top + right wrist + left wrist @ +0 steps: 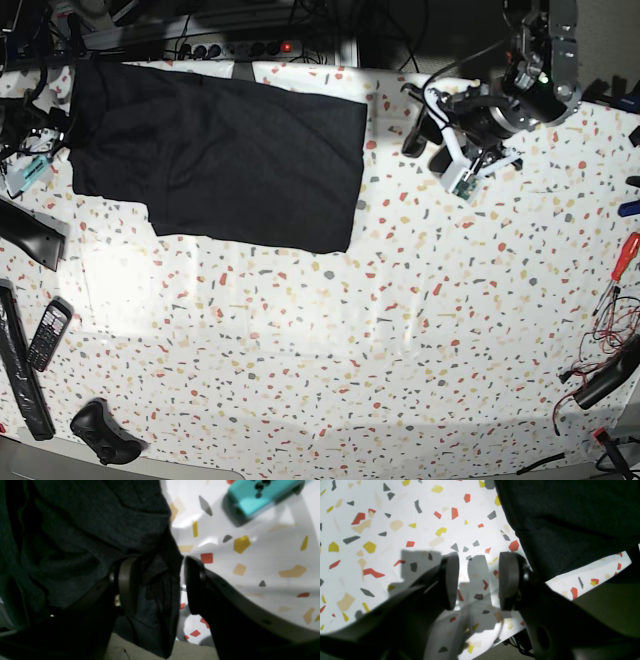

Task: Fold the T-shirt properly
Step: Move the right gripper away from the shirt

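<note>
The black T-shirt (220,160) lies spread flat at the table's back left, its plain side up. In the right wrist view a bunched edge of the T-shirt (82,530) hangs between the fingers of my right gripper (157,582). The jaws stand apart, and a thin gap shows beside the right finger (195,587). My left gripper (480,562) is open over bare tabletop, with nothing between its pads and the T-shirt (570,522) just to its upper right. In the base view the left gripper (428,148) sits off the shirt's right edge.
A teal device (260,497) lies on the speckled tablecloth (400,330) near the right gripper. At the left front are a phone (48,335), a long black bar (20,375) and a black controller (105,432). A red screwdriver (625,255) and cables lie at the right edge.
</note>
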Robot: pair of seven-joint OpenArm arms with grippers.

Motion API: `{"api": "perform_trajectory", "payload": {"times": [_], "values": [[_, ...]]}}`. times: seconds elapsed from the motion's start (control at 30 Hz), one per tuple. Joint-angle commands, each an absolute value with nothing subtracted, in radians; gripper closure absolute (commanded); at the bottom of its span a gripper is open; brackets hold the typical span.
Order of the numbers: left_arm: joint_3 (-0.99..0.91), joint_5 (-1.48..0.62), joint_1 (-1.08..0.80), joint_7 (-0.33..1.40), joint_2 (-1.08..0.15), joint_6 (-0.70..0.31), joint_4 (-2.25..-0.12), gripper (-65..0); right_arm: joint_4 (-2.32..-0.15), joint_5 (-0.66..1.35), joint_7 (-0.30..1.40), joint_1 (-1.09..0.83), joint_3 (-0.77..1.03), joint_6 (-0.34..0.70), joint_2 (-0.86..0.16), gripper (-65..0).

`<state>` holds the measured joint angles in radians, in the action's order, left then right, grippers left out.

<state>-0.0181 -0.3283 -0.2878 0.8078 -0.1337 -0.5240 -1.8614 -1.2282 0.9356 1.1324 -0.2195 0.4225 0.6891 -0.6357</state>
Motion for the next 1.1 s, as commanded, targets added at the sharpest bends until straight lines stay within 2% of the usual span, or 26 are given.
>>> {"api": "perform_trajectory", "payload": {"times": [0.0, 0.03, 0.17, 0.23, 0.5, 0.83, 1.07], "values": [[-0.019, -0.34, -0.282, 0.784, -0.137, -0.525, -1.88, -24.5, -1.229, 1.008, 1.145, -0.221, 0.403, 0.698, -0.623, -23.9], [-0.019, -0.341, -0.282, 0.784, -0.137, -0.525, -1.88, -24.5, -1.229, 1.008, 1.145, -0.221, 0.403, 0.698, -0.623, -21.5], [-0.019, -0.34, -0.282, 0.783, -0.137, -0.525, -1.88, -24.5, -1.229, 0.998, 1.146, -0.221, 0.404, 0.698, -0.624, -3.9], [-0.019, -0.34, -0.282, 0.784, -0.137, -0.525, -1.88, -24.5, -1.23, 0.998, 1.147, -0.221, 0.408, 0.698, -0.624, 0.0], [-0.019, -0.34, -0.282, 0.784, -0.137, -0.525, -1.88, -24.5, -1.32, 0.872, 1.147, -0.222, 0.561, 0.698, -0.624, 0.0], [-0.019, -0.341, -0.283, 0.784, -0.136, -0.525, -1.88, -24.5, -1.586, 0.868, 1.147, -0.258, 0.717, 0.668, -0.624, 0.0], [-0.019, -0.341, -0.282, 0.784, -0.136, -0.525, -1.88, -24.5, -1.807, 1.029, 1.147, -0.258, 0.72, 0.58, -0.62, 0.0]]}}
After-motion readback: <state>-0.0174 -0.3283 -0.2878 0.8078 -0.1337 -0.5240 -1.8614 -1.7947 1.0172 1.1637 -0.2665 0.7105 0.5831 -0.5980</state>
